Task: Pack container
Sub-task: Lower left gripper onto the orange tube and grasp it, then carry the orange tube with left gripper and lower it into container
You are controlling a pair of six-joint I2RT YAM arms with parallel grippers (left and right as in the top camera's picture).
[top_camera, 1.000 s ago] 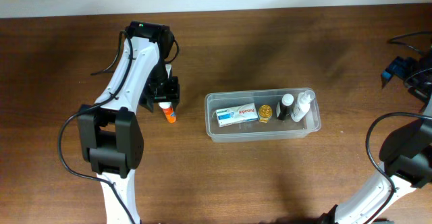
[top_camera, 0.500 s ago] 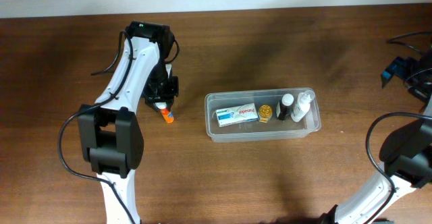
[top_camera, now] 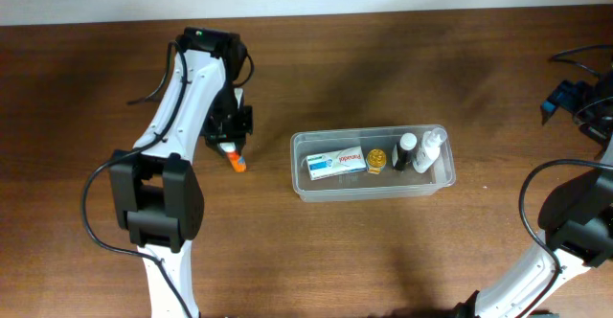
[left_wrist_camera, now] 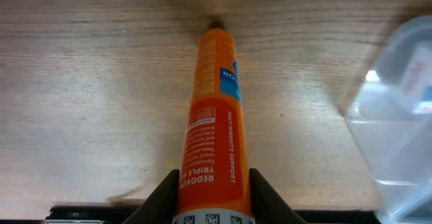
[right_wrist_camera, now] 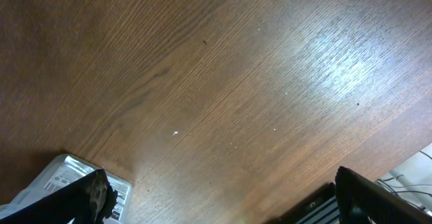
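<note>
The clear, shallow rectangular plastic tub [top_camera: 370, 193], at the overhead frame's centre, looks light and flexible, best held by its rim, while the left gripper [left_wrist_camera: 210, 187] pinches a stiff, slick orange cylindrical tube [left_wrist_camera: 214, 102] left of it and the right gripper [right_wrist_camera: 223, 200] is spread, empty.

Looks like a robotics lab bench: bare wooden table [top_camera: 383, 251], two arms, left [top_camera: 182, 98] and right [top_camera: 575, 222], loose black cables [top_camera: 575, 55] trailing.
</note>
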